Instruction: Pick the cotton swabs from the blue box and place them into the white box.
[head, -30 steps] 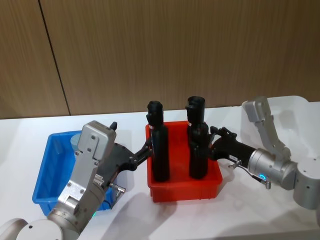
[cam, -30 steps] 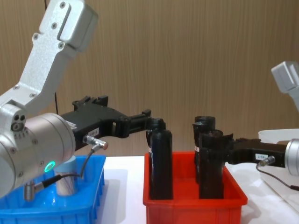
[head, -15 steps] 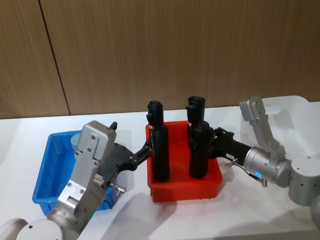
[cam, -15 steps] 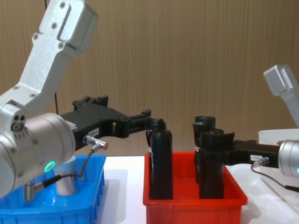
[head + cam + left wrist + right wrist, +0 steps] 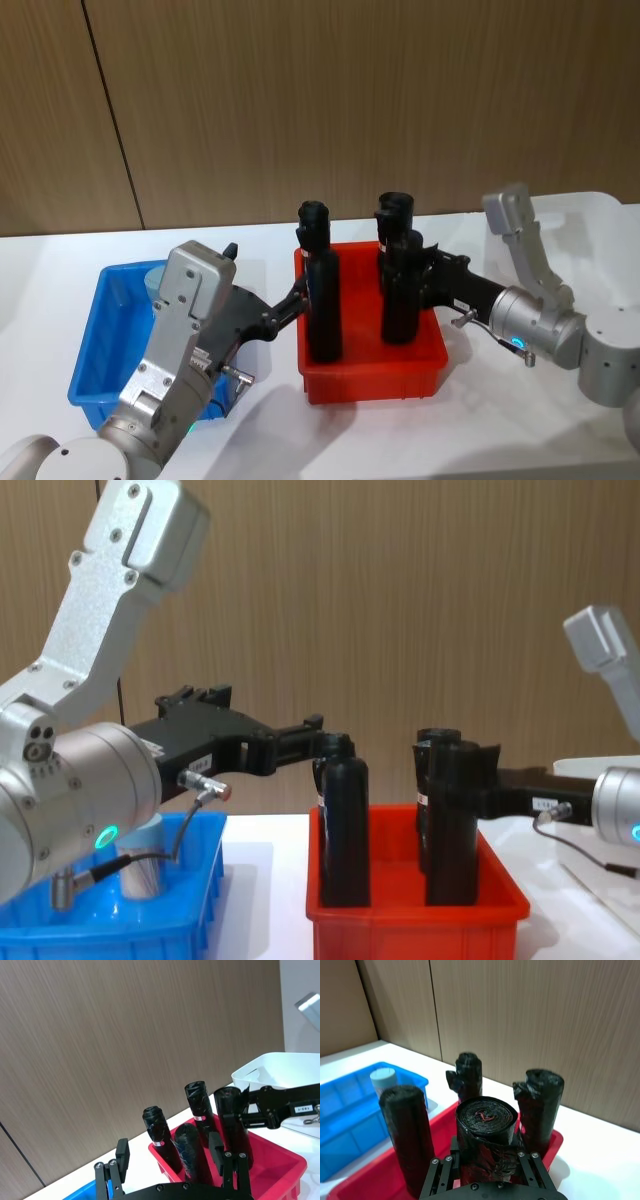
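The right gripper (image 5: 470, 785), clamped on a black roll (image 5: 452, 825), had lifted it slightly in the red bin (image 5: 370, 375), the left gripper (image 5: 312, 738) spread idle, leaving the cotton swabs (image 5: 152, 280) in the blue box (image 5: 95, 370) untouched.

head view looks down from above, chest view level and close; both wrist views face the red bin (image 5: 370, 375) too.
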`<state>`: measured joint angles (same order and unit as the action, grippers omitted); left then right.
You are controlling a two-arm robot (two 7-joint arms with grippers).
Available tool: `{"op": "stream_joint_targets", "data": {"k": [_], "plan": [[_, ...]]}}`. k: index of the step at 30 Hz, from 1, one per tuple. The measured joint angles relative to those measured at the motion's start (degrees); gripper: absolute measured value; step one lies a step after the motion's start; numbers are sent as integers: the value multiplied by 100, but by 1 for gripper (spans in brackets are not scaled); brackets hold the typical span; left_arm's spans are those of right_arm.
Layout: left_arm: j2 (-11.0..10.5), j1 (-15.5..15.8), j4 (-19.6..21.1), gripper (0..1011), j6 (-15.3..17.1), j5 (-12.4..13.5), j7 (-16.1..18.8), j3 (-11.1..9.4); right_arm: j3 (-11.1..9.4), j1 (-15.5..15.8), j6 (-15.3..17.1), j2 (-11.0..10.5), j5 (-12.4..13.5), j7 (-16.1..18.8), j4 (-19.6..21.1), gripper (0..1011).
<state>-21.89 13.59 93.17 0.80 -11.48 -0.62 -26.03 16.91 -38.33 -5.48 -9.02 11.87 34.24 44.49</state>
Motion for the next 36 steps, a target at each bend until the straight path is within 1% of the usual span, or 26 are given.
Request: {"op": "stream_joint_targets", "data": {"k": [1, 4, 5, 6, 8, 11, 12, 14, 15, 18, 19, 21, 22, 24, 25, 28, 29, 33, 34, 36], "plan": [[0, 0, 0, 1004, 0, 0, 0, 0, -11, 44, 29, -20, 38, -6, 125, 527], [0, 0, 0, 1004, 0, 0, 0, 0, -30, 112, 76, -51, 99, -25, 314, 517], [0, 0, 0, 1004, 0, 0, 0, 0, -45, 169, 103, -77, 139, -36, 473, 512], [0, 0, 0, 1004, 0, 0, 0, 0, -45, 169, 103, -77, 139, -36, 473, 512], [0, 0, 0, 1004, 0, 0, 0, 0, -78, 270, 166, -131, 229, -68, 775, 503], [0, 0, 0, 1004, 0, 0, 0, 0, -108, 351, 224, -172, 310, -115, 1016, 503], [0, 0, 0, 1004, 0, 0, 0, 0, -136, 412, 264, -207, 366, -151, 1200, 503], [0, 0, 0, 1004, 0, 0, 0, 0, -163, 464, 294, -239, 416, -192, 1365, 503], [0, 0, 0, 1004, 0, 0, 0, 0, -196, 523, 328, -278, 470, -245, 1546, 503], [0, 0, 0, 1004, 0, 0, 0, 0, -247, 600, 368, -335, 541, -324, 1794, 503], [0, 0, 0, 1004, 0, 0, 0, 0, -281, 647, 400, -372, 588, -386, 1946, 503], [0, 0, 0, 1004, 0, 0, 0, 0, -310, 688, 425, -407, 627, -442, 2079, 503], [-1, 0, 0, 1004, 0, 0, 0, 0, -350, 736, 445, -450, 661, -499, 2236, 503], [0, 0, 0, 1004, 0, 0, 0, 0, -404, 792, 477, -505, 713, -602, 2418, 503], [0, 0, 0, 1004, 0, 0, 0, 0, -404, 792, 477, -505, 713, -602, 2418, 503], [-1, 0, 0, 1004, 0, 0, 0, 0, -497, 881, 512, -597, 771, -778, 2708, 501], [0, 0, 0, 1004, 0, 0, 0, 0, -497, 881, 512, -597, 771, -778, 2708, 501], [0, 0, 0, 1004, 0, 0, 0, 0, -617, 969, 544, -713, 797, -1052, 3010, 503], [0, 0, 0, 1004, 0, 0, 0, 0, -617, 969, 544, -713, 797, -1052, 3010, 503], [0, 0, 0, 1004, 0, 0, 0, 0, -665, 999, 558, -759, 791, -1188, 3112, 503]]}}
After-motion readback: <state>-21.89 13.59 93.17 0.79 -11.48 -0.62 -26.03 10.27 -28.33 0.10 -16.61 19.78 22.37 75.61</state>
